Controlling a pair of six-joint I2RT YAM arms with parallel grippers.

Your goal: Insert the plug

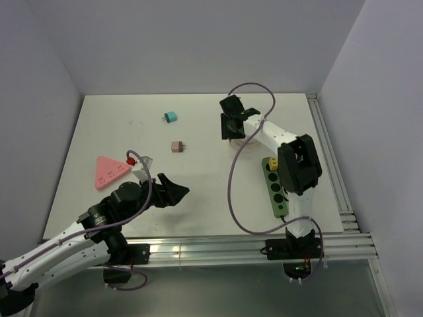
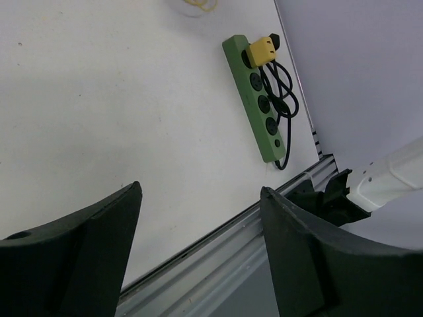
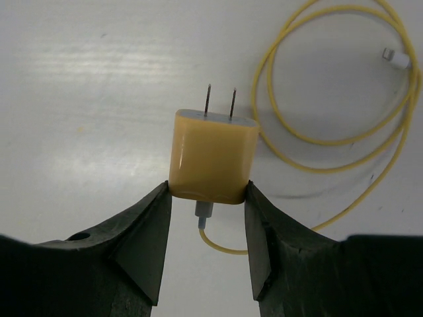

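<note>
Glossy yellow plastic plug [image 3: 213,156], metal prongs [image 3: 221,102]; matt table [image 3: 86,99].

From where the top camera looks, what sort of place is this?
Probably a robot test cell in a lab, not a home: a white table closed in by plain walls, an aluminium rail along its near edge, and practice items: a green power strip and a yellow charger.

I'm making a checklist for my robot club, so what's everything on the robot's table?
Surface: white table, faint marks.
Job's things: yellow charger, prongs bare; green power strip, end socket holds yellow adapter.
Clutter: pink triangle, teal plug, pink plug.
Grippers: left gripper open, empty; right gripper shut on the yellow charger.
Cables: yellow cable looped on table; black cord beside strip.
Surroundings: grey walls, metal rail.
</note>
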